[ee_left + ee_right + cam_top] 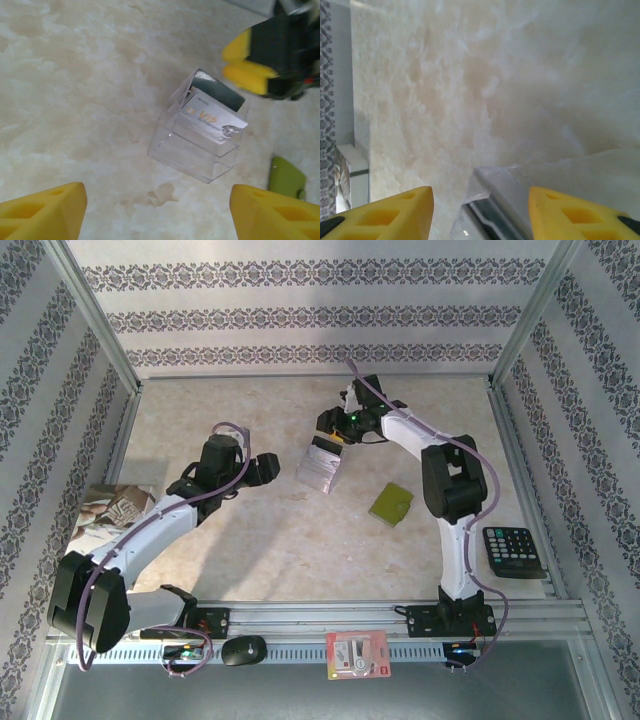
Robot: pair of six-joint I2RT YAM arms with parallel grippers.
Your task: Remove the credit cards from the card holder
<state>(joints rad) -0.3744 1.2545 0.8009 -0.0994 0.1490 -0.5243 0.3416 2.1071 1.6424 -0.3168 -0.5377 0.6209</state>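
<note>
Marble-look bench (250,540), two arms reaching toward its middle. Right pincer (480,215) hovers at the far top edge of the card holder (192,150), fingers apart, the clear rim between them in its wrist view; touching or not, can't tell. Left pincer (157,217) hangs just short of the holder on the near-left side, fingers wide apart, nothing in them. The step reads as the right pincer going for the card tops. It should close on the exposed card edges only, not the plastic wall, and pull along the slot. The holder looks light and would likely lift or slide, so the left pincer pinning its base would help. The holder is a clear tiered plastic stand about mid-bench between the pincers; tipped back or upright, hard to say. Credit cards (215,112) sit in its top tier: a silver one marked VIP in front, a dark glossy one behind, both poking above the clear wall. An olive-green flat piece (287,177) lies apart to the right.
</note>
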